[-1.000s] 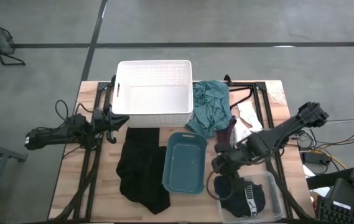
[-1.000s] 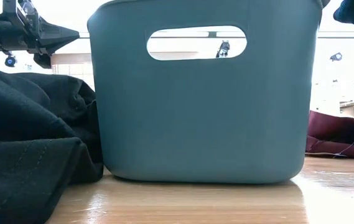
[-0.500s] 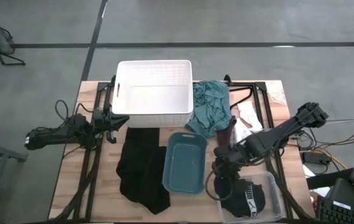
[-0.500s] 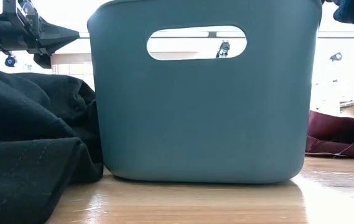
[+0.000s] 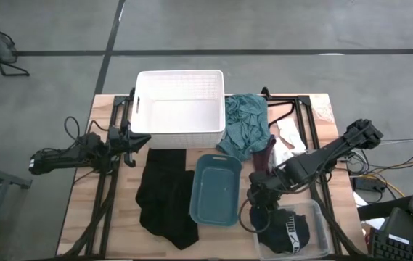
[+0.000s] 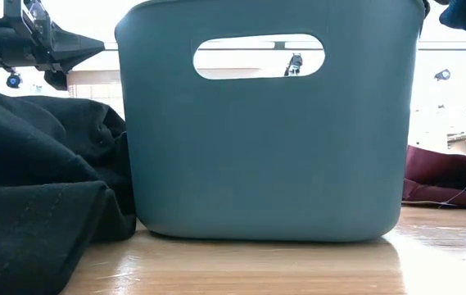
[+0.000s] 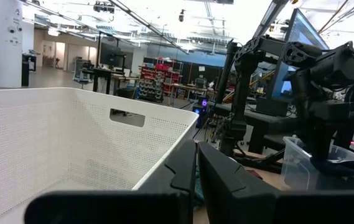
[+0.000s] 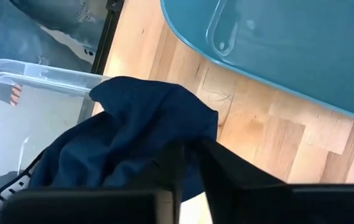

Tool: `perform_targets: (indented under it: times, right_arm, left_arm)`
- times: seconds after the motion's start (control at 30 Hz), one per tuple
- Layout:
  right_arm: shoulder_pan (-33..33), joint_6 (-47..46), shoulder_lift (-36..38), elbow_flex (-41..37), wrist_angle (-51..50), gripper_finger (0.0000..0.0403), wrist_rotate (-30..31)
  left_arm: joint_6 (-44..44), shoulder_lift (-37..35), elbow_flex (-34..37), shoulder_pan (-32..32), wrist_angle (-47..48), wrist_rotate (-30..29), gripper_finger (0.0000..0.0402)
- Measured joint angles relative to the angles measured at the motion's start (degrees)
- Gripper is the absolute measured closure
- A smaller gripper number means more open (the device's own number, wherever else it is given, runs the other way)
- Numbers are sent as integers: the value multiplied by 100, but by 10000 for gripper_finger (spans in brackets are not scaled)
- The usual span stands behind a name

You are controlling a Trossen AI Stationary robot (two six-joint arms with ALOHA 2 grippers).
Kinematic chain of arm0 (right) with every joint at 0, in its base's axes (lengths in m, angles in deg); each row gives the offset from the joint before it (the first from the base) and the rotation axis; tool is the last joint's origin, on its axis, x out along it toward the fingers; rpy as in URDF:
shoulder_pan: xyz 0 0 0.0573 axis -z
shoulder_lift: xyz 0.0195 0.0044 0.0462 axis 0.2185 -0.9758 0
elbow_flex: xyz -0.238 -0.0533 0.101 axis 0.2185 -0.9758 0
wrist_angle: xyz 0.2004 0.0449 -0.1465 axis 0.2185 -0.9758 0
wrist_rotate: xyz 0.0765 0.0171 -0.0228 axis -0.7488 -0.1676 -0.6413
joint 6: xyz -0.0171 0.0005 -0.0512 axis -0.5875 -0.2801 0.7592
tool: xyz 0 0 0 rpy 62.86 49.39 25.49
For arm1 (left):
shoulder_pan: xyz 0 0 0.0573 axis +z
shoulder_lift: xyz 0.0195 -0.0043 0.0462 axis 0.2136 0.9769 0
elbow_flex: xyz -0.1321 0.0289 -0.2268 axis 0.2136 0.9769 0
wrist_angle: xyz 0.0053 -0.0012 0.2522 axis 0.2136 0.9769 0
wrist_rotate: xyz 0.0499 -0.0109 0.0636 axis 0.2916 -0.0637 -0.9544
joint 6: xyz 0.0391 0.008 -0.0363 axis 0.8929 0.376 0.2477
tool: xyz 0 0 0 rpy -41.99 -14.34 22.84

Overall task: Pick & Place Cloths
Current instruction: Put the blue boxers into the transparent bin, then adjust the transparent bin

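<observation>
Figure: the right hand (image 5: pixel 258 206) hangs over the back left corner of the clear rigid plastic bin (image 5: pixel 321 221) at the table's (image 5: pixel 75 221) front right corner, its fingers pinched shut on a fold of the navy fabric garment with white lettering (image 5: pixel 287 230). In the right wrist view the gathered navy cloth (image 8: pixel 133 140) bunches directly ahead of the fingers (image 8: pixel 223 165) and drapes over the bin's transparent wall (image 8: pixel 15 84), so most of the garment lies in the bin while one part is lifted at its rim.

The garment is judged light, limp and non-fragile; it will sag and trail from any single pinch, so a hold on a thick gathered fold, as here, seems more secure than one on a single thin edge.

The left hand (image 5: pixel 128 142) waits beside the white perforated plastic basket (image 5: pixel 181 109), fingers closed together and holding nothing.

Other cloths: a large black garment (image 5: pixel 164 196) spread left of the teal plastic tub (image 5: pixel 215 188); a teal garment (image 5: pixel 246 123) beside the white basket; a maroon garment (image 6: pixel 450 176) farther right.
</observation>
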State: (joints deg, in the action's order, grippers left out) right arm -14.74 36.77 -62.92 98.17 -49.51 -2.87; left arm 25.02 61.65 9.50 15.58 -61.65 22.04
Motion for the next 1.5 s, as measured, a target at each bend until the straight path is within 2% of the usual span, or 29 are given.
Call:
perform_targets:
  times: [0.1,0.2,0.37,0.6,0.73,0.83,1.13,1.3,1.5]
  right_arm:
    - [0,0,0,-32,1,389,1]
    - [0,-110,0,-21,-37,394,2]
    - [0,-304,54,315,-752,394,-24]
    - [-162,-803,66,980,-1489,394,-407]
    - [-438,-1278,64,1183,-1591,394,-984]
    - [-697,-1586,34,1112,-1554,394,-1490]
    - [-881,-2112,38,193,-681,394,-2024]
    - [-881,-2026,274,94,-969,368,-1677]
    - [-864,-2016,511,189,-1377,295,-880]
  left_arm:
    - [0,0,0,0,0,0,378]
    - [-1,0,1,2,0,0,378]
    - [0,0,0,2,2,0,378]
    - [0,0,2,2,2,0,378]
    - [0,0,1,1,2,0,378]
    - [0,0,0,1,2,0,378]
    - [-1,-1,1,1,2,0,378]
    - [0,0,2,2,2,0,378]
    - [-1,-1,0,0,4,-1,378]
